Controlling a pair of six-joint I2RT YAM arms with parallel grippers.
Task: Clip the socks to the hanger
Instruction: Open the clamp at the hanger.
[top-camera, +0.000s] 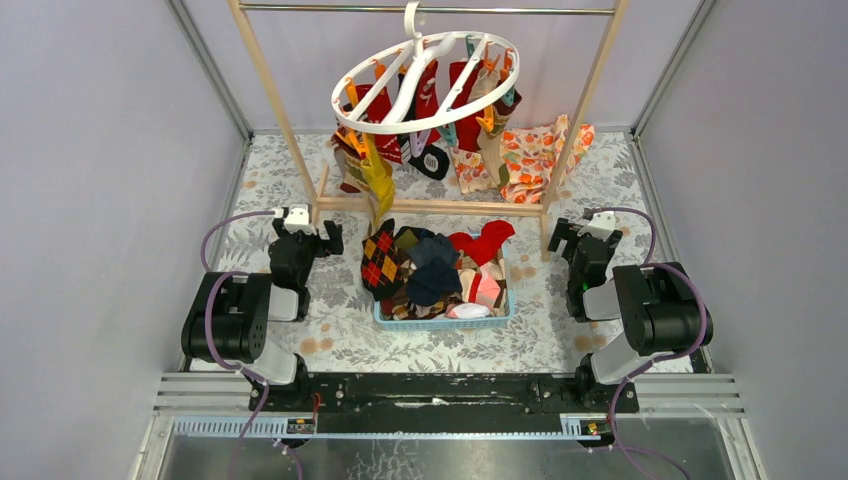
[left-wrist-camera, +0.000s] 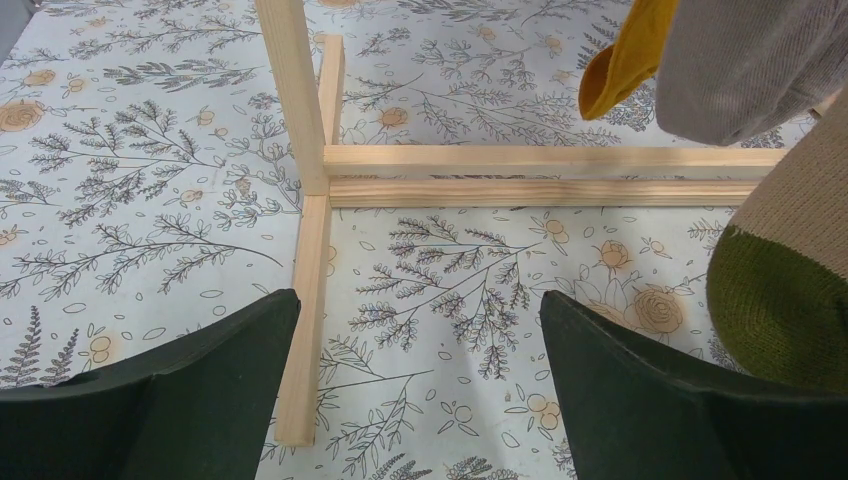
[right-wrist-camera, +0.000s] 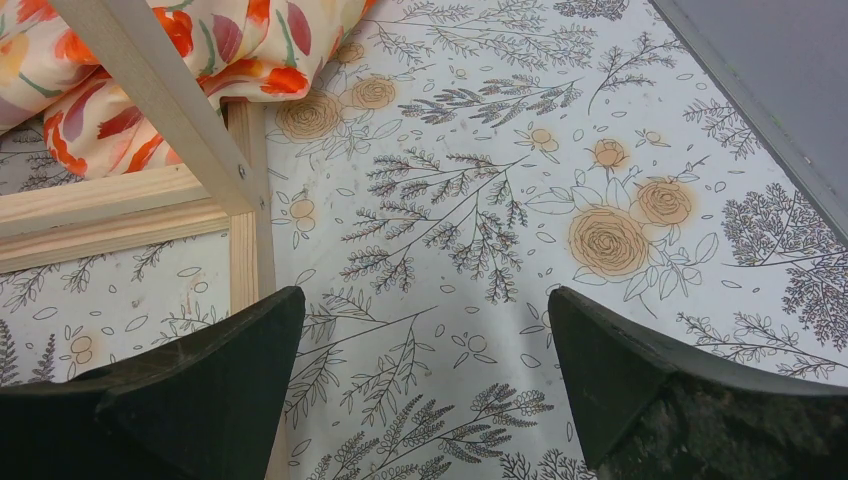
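Observation:
The white oval hanger (top-camera: 425, 85) hangs by its hook from the metal rod at the back, with several socks (top-camera: 380, 110) clipped under it. More socks (top-camera: 435, 265) are piled in a blue basket (top-camera: 445, 320) in the middle. My left gripper (top-camera: 318, 238) is open and empty, left of the basket. My right gripper (top-camera: 565, 232) is open and empty, right of the basket. The left wrist view shows my open gripper (left-wrist-camera: 420, 315) over the mat, a beige-and-green sock (left-wrist-camera: 790, 280) at the right and a yellow sock tip (left-wrist-camera: 620, 60). The right wrist view shows my open gripper (right-wrist-camera: 425, 310) over bare mat.
A wooden-framed rack (top-camera: 425, 205) stands across the back; its base bars show in the left wrist view (left-wrist-camera: 540, 175) and right wrist view (right-wrist-camera: 150, 90). An orange-and-white floral cloth (top-camera: 540, 155) lies behind the rack at the right, also in the right wrist view (right-wrist-camera: 200, 50). Grey walls enclose the sides.

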